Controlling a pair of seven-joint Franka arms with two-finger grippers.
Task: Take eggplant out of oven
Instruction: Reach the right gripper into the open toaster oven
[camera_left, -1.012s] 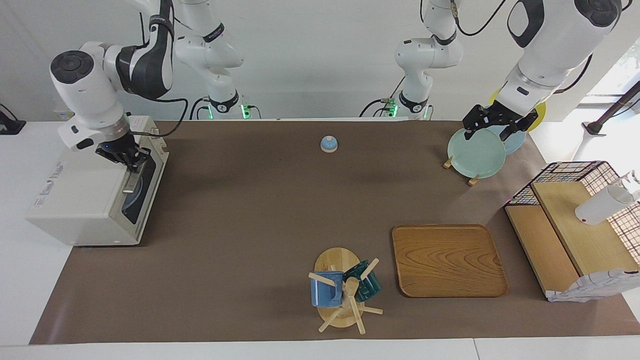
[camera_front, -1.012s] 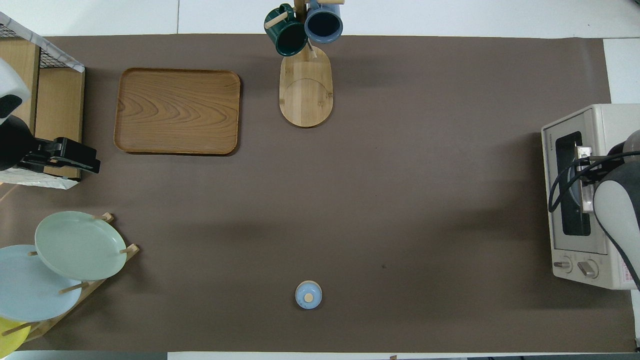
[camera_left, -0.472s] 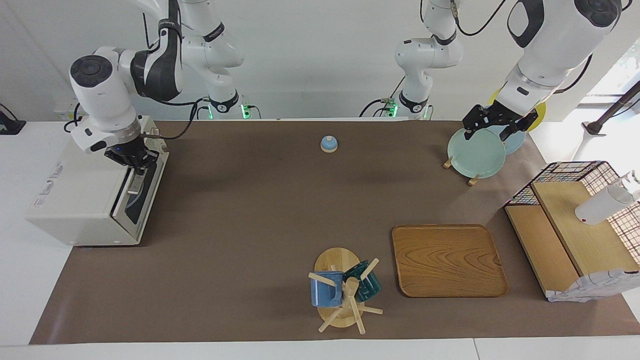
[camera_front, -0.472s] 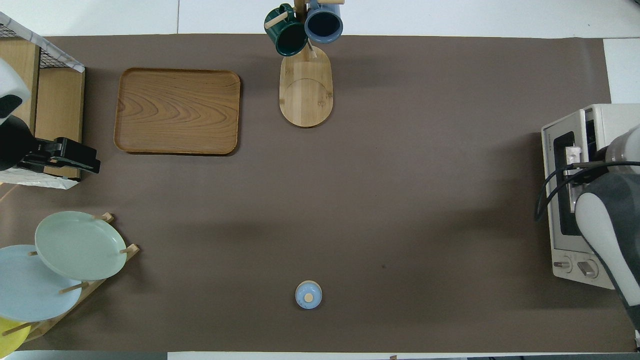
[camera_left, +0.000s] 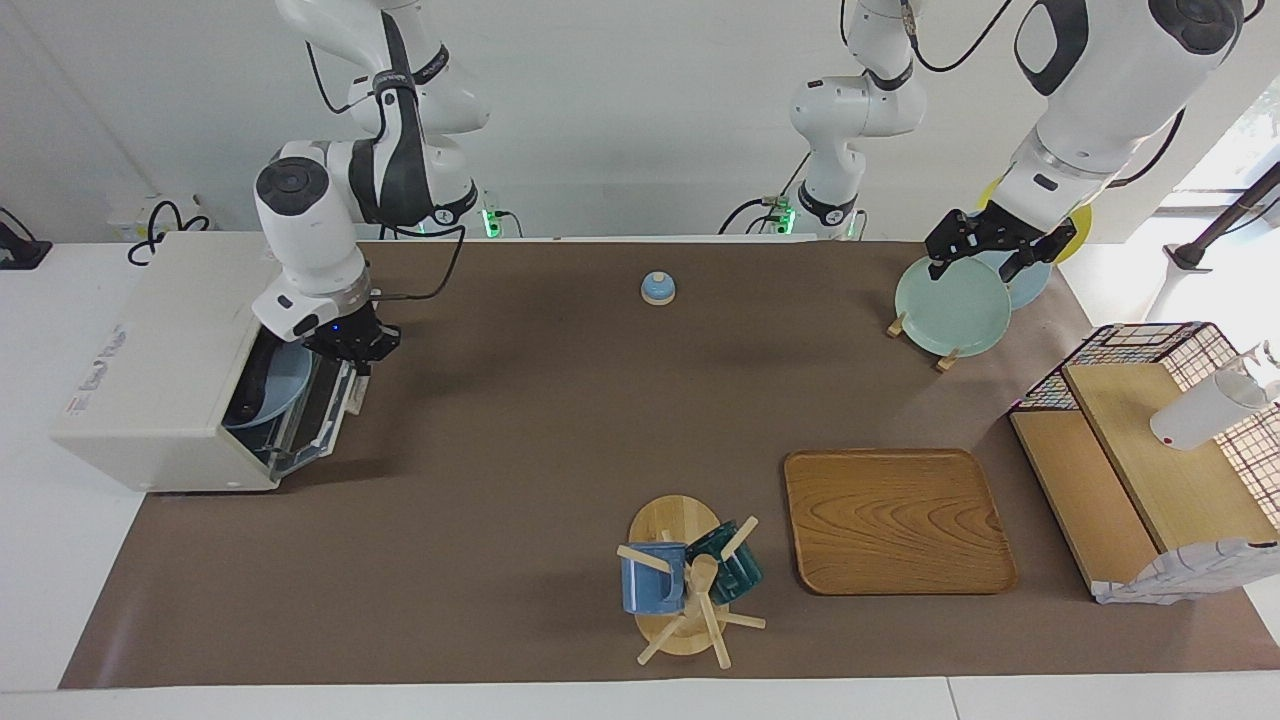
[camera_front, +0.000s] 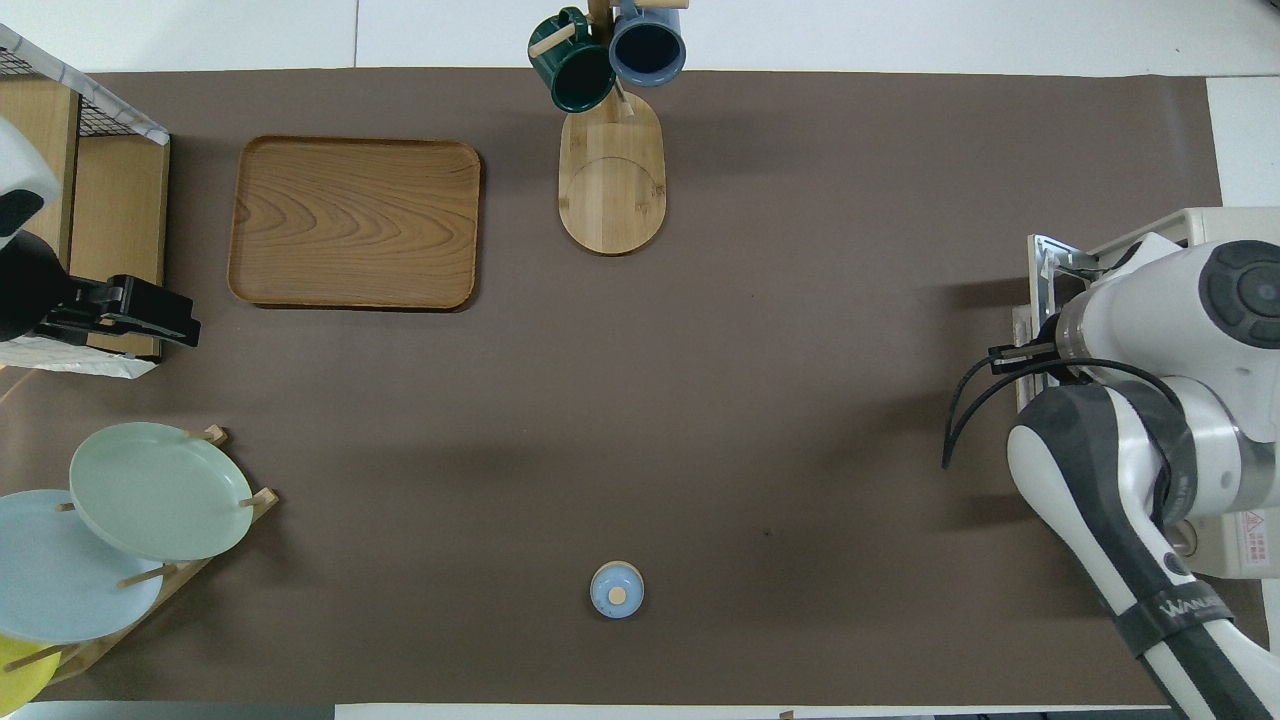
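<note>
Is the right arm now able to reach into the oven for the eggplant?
Probably not yet: the right end effector is at the oven door's handle, the door is only partly lowered, and no eggplant shows inside.

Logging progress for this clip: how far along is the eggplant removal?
Early. The oven door is partly lowered, with the right gripper at its top edge. A blue plate shows inside; the eggplant is not visible. Reaching in and lifting it out remain. The left gripper waits by the wooden shelf.

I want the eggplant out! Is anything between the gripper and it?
Yes: the half-lowered oven door, with the right gripper at its top edge. A blue plate shows inside; the eggplant is unclear. Left gripper waits by the wooden shelf.
</note>
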